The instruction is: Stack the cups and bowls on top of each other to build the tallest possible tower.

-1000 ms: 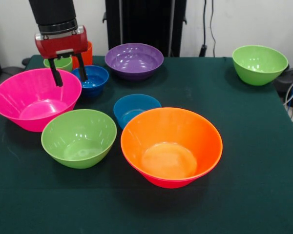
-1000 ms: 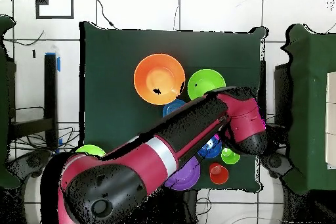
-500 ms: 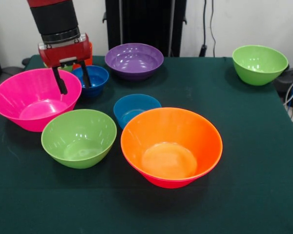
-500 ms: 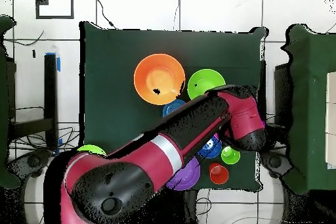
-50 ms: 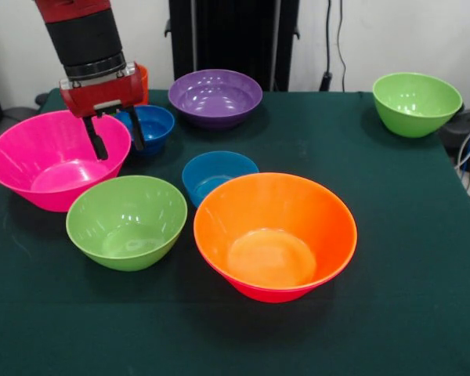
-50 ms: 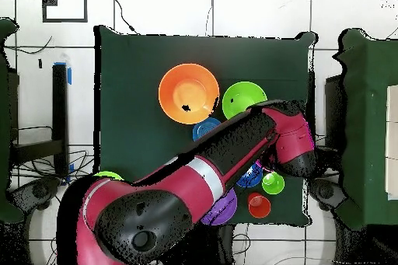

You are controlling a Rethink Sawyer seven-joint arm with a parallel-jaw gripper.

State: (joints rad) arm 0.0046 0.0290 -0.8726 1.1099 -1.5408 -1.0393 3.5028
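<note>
Open hand (image 5: 116, 139) hangs seemingly over the pink bowl's (image 5: 39, 160) rim.

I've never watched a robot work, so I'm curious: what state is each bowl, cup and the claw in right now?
Gripper: open, empty, over the rim of the big pink plastic bowl.
Big pink plastic bowl: upright, empty.
Big orange plastic bowl: upright, nested in a pink one.
Two green plastic bowls: upright, empty.
Purple plastic bowl: upright, empty.
Two small blue bowls: upright, unstacked.
Orange cup: mostly hidden.
</note>
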